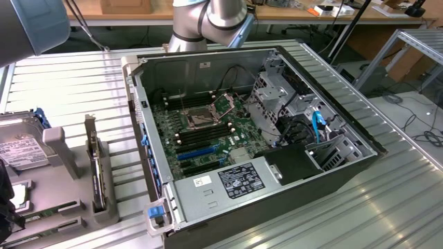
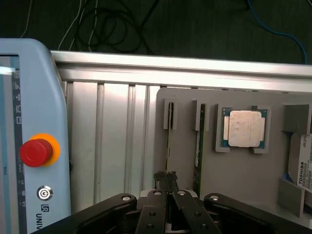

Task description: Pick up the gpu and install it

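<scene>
A: Gpu (image 2: 168,141), where is it?
B: On edge in a slot of the grey tray (image 2: 243,190), which lies on the ribbed metal table (image 2: 112,136). Two memory sticks (image 2: 199,146), one green with a white label, stand in other slots, parallel and apart.
A: And the gripper (image 2: 165,176)?
B: Its two fingers are pressed together. The tips sit right at one end of the other memory stick, in line with it. I cannot tell whether they touch it.
A: What else is in the tray?
B: A cpu (image 2: 242,129) lies flat in its own recess just past the green stick, with a hard drive (image 2: 302,165) beyond that. A pendant (image 2: 29,122) with a red button (image 2: 35,152) is on the sticks' other side, apart from the tray.
A: The pc?
B: In the exterior view the case (image 1: 149,93) lies open on the table. Its motherboard (image 1: 207,124) faces up, with blue slots (image 1: 194,152) near the socket (image 1: 201,118). The tray is at the exterior view's left, with a dark card (image 1: 97,171) upright in it. The arm (image 1: 207,21) rises behind the case.
</scene>
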Action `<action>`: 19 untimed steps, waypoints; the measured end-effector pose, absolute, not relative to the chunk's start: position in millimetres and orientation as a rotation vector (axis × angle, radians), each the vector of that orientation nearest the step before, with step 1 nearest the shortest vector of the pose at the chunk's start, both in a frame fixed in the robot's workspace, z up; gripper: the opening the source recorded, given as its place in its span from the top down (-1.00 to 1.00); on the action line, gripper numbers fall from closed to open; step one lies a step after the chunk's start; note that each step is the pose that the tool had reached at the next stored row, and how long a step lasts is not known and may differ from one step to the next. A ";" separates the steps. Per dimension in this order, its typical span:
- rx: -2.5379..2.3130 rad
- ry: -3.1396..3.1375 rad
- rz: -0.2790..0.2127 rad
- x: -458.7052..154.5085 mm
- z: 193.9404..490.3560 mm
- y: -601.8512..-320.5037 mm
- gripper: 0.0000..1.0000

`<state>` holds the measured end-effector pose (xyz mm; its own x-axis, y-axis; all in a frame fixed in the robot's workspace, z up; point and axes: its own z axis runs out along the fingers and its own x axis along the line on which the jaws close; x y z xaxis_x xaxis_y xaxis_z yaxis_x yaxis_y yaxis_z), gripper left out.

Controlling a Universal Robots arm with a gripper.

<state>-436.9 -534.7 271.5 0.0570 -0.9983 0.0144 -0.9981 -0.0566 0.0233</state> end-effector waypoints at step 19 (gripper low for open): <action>2.263 -2.138 -0.010 -436.9 229.1 -534.7 0.40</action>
<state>-436.9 -534.7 229.1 0.0570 -0.9983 0.0144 -0.9981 -0.0566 0.0248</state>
